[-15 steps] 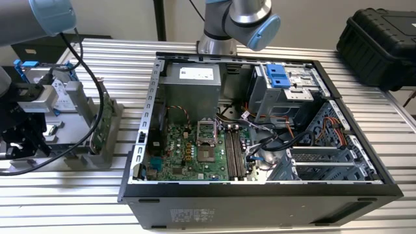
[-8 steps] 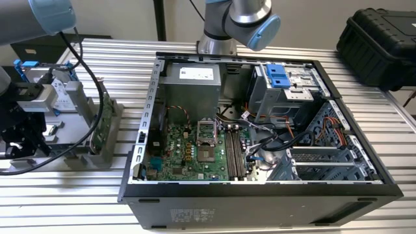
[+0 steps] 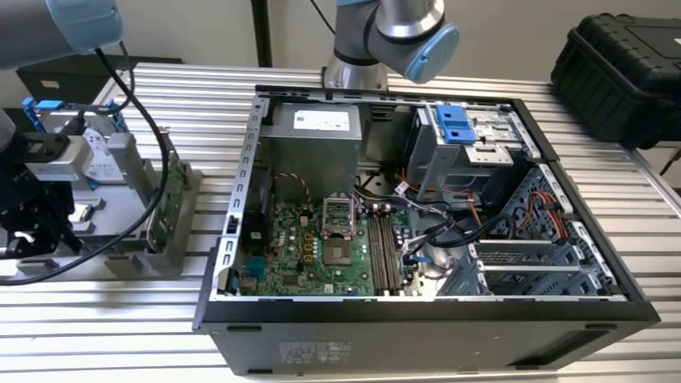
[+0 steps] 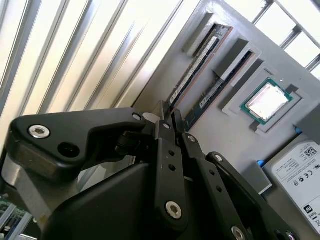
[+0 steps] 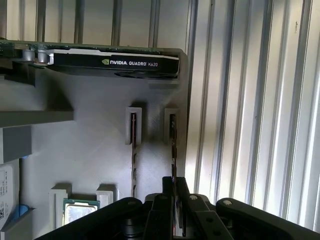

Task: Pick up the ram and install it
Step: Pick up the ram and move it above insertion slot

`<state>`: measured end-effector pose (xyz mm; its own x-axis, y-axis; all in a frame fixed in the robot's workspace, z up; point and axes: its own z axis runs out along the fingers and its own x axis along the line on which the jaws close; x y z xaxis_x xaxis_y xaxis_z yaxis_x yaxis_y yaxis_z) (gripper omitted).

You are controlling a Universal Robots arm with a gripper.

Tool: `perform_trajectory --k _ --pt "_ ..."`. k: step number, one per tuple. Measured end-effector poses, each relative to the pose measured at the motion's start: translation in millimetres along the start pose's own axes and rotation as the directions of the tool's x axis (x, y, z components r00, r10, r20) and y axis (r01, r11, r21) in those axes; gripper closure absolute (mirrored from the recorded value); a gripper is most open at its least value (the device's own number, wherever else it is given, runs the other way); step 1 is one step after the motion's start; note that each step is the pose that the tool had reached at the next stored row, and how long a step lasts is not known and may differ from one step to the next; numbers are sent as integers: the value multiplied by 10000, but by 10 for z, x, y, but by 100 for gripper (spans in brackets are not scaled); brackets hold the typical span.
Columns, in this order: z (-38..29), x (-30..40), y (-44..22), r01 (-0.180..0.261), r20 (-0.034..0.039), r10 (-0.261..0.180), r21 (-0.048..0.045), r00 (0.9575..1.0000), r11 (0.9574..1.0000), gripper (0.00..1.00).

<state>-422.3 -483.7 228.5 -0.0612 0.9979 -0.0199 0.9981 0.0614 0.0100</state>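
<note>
The ram (image 5: 173, 145) has its near end hidden behind the end effector (image 5: 173, 184). The hard drive (image 4: 299, 172) is cut off by picture edges. The holder (image 3: 139, 263) at nine o'clock from the case (image 3: 426, 327) is large enough to make out

Strong light is glaring off the ribbed silver metal table (image 4: 75, 45) in both wrist views, the black gripper (image 4: 170, 117) is blurring close to the lens, and the open black computer case (image 3: 426, 331) is shading its interior in the exterior view.
</note>
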Motion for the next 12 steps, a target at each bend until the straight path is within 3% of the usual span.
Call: perform_trajectory --k 9,12 --pt "-58 -1 1 0 0 0 0 10000 10000 100" --pt "-109 -2 1 0 2 0 2 10000 10000 100"
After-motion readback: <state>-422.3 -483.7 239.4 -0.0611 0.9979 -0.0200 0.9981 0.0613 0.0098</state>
